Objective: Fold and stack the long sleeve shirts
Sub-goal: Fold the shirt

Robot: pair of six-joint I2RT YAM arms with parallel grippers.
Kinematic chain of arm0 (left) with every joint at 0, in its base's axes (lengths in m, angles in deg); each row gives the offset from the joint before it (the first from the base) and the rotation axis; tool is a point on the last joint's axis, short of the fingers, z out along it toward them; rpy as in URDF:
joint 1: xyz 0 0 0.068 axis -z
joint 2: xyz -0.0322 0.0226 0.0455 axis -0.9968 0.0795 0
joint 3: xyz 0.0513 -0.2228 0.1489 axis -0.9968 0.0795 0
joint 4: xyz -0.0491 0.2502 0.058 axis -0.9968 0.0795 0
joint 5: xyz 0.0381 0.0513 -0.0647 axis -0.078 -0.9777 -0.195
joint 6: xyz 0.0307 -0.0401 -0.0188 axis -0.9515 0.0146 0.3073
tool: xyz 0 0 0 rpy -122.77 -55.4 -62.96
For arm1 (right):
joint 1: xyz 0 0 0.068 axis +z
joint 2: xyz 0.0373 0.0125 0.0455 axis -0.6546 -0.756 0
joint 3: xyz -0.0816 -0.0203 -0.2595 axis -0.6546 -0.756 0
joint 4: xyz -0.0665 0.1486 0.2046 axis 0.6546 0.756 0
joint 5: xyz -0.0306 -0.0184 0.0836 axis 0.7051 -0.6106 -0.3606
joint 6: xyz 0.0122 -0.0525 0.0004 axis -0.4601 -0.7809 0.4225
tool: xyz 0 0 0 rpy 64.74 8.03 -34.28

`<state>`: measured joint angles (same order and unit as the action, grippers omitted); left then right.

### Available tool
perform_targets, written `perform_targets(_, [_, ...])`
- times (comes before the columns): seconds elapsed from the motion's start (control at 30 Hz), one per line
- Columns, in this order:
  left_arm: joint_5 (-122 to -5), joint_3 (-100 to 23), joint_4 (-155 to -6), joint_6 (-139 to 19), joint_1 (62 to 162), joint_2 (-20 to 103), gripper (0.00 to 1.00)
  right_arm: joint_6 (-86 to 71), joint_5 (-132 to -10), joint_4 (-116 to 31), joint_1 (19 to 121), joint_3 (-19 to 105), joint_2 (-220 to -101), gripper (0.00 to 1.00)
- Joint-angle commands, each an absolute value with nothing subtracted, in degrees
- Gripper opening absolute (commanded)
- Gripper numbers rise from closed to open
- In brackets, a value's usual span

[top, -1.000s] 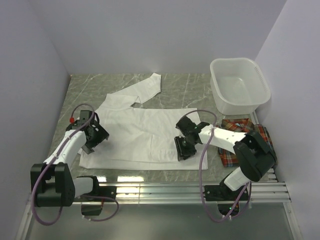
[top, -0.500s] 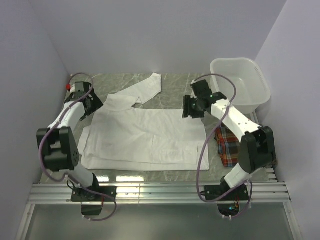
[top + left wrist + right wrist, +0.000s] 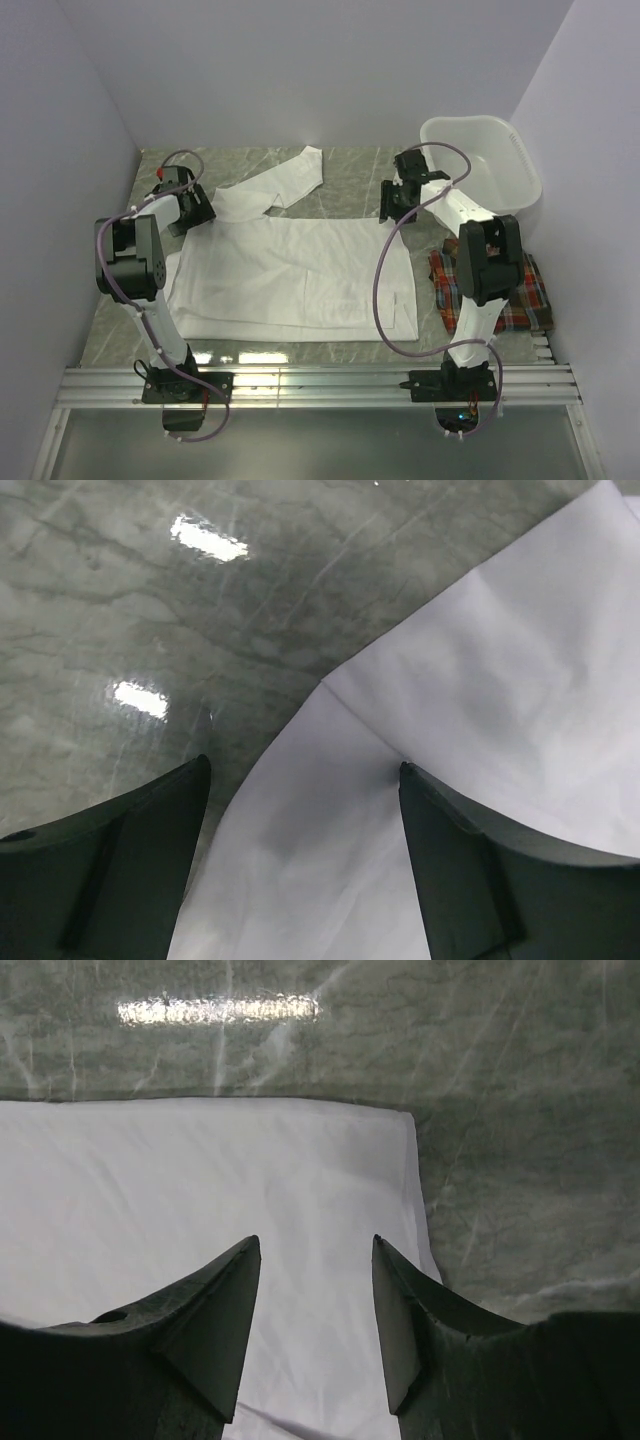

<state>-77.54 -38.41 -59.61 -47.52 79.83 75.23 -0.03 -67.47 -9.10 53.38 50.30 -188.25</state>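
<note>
The white shirt (image 3: 290, 275) lies flat across the middle of the table, one sleeve (image 3: 285, 183) stretched to the far centre. My left gripper (image 3: 200, 213) is open over the shirt's far left corner; in the left wrist view the white cloth (image 3: 400, 780) lies between its spread fingers (image 3: 140, 850). My right gripper (image 3: 388, 212) is open over the shirt's far right corner; the right wrist view shows that corner (image 3: 300, 1190) beyond its fingertips (image 3: 215, 1310). The plaid shirt (image 3: 500, 290) lies folded at the right, partly behind the right arm.
A white plastic basin (image 3: 478, 170) stands at the far right corner, just right of my right arm. Grey walls close in the left, back and right. A metal rail (image 3: 320, 380) runs along the near edge.
Both arms have reached from the shirt's near half to its far corners. The shirt's near edge lies much as before. Both grippers hold nothing.
</note>
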Motion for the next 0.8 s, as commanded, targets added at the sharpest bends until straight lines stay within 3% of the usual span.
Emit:
perform_targets(0.0, [-74.0, -40.8, -63.0, -49.7, 79.6, 76.1, 0.82, -3.0, -68.1, -11.5, 53.5, 53.4, -190.0, 0.56])
perform_targets(0.5, [-72.4, -41.0, -63.7, -50.6, 79.6, 79.9, 0.79, -9.6, -63.2, -16.9, 52.8, 51.8, -190.9, 0.57])
perform_targets(0.77, [-69.6, -40.2, -65.0, -51.3, 79.6, 80.5, 0.74, -19.8, -70.4, -13.0, 52.8, 55.4, -194.0, 0.62])
